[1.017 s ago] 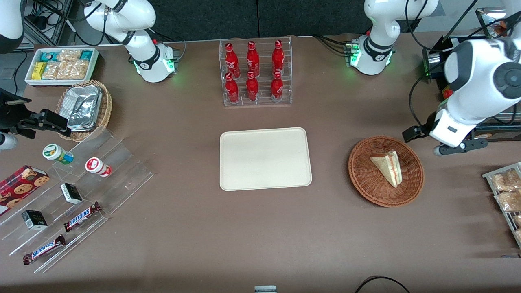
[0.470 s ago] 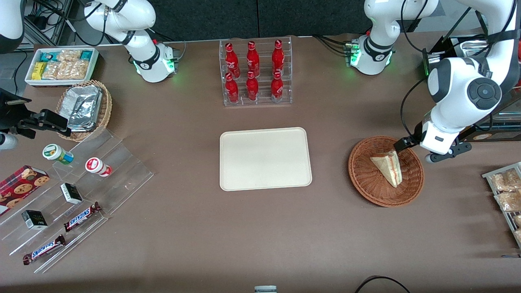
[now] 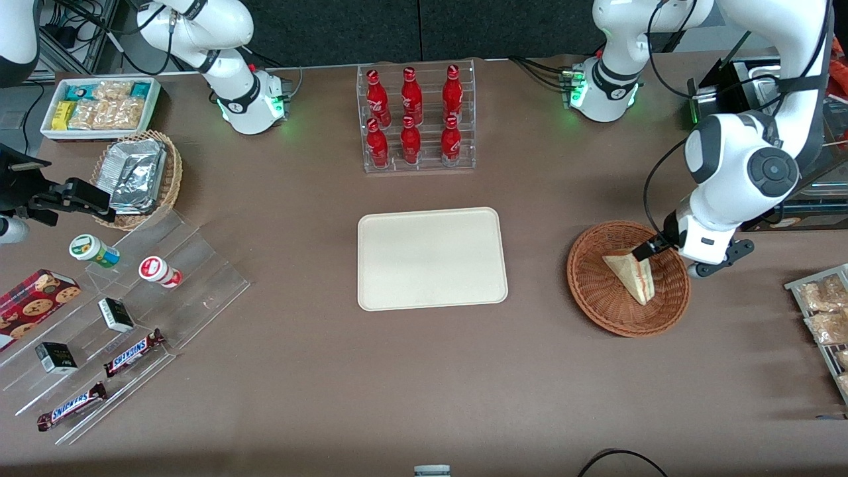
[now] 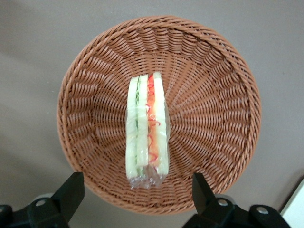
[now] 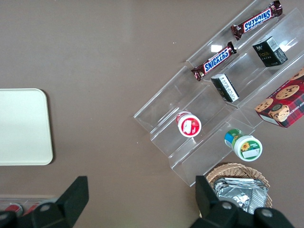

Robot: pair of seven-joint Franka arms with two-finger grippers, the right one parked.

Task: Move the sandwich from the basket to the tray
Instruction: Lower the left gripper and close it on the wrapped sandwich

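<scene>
The sandwich point(image 3: 631, 271), a white bread wedge with red and green filling, lies in the reddish-brown wicker basket point(image 3: 586, 281). My left gripper point(image 3: 669, 260) hovers above the basket's rim on the side toward the working arm's end, open and empty, with one finger over the sandwich's wide end. In the left wrist view the sandwich point(image 4: 146, 128) lies wrapped in clear film in the basket point(image 4: 216, 118), and the gripper point(image 4: 137, 192) has its fingers spread wide above the rim, clear of the sandwich. The cream tray point(image 3: 430, 258) lies bare mid-table, beside the basket toward the parked arm's end.
A clear rack of red bottles point(image 3: 416, 119) stands farther from the front camera than the tray. A wire rack of snack packets point(image 3: 821, 311) lies at the working arm's end, close to the basket. A stepped acrylic shelf point(image 3: 192, 265) with snacks lies toward the parked arm's end.
The left arm has swung in toward the basket and come lower. Its gripper went from beside the basket to above its rim and the sandwich's wide end.
</scene>
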